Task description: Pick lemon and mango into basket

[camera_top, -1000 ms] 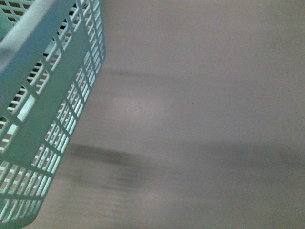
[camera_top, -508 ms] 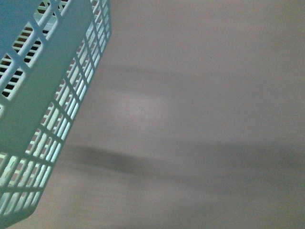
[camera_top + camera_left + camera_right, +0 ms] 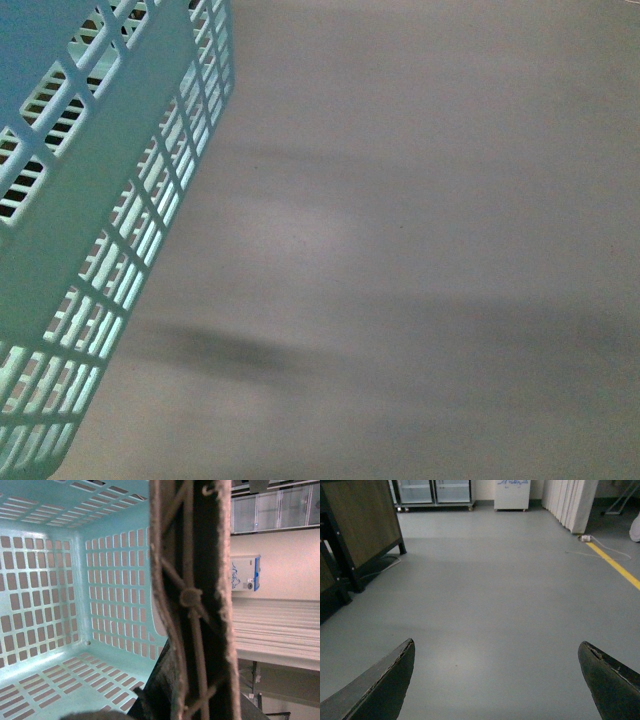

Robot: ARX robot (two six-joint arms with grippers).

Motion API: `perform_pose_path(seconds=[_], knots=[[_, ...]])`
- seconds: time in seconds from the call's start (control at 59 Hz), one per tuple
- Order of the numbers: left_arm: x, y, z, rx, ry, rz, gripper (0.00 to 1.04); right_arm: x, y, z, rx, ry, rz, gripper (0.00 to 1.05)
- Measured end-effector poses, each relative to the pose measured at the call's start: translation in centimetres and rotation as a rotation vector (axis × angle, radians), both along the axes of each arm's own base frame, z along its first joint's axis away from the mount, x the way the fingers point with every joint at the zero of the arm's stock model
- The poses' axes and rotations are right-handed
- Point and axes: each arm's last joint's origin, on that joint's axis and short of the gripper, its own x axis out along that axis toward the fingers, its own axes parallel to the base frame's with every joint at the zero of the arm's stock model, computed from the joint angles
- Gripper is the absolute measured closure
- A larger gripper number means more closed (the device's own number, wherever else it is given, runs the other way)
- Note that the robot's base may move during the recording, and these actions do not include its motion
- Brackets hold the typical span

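The right gripper point(image 3: 496, 645) is wide open above the grey floor point(image 3: 495, 580), and the left gripper point(image 3: 156, 695) is right by the brown handle point(image 3: 192, 600) of the teal basket point(image 3: 80, 580), but I cannot tell if it is squeezing it.

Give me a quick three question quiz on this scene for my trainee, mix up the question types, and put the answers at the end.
1. True or false: the right end effector is shut on a fruit.
2. Multiple choice: what runs across the left wrist view, in front of the basket? A) a brown handle B) a yellow mango C) a red cloth.
3. Short answer: is any fruit visible in the part of the basket's inside that the left wrist view shows?
Key: 1 false, it is open and holds nothing. 2 A. 3 No, none shows.
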Motion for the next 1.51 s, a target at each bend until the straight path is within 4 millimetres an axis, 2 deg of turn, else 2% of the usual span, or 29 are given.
perform_pose_path(seconds=[1.508], knots=[[0.00, -0.01, 0.01, -0.002, 0.000, 0.000, 1.00, 0.00, 0.00, 0.00, 0.000, 0.000, 0.000, 0.09]])
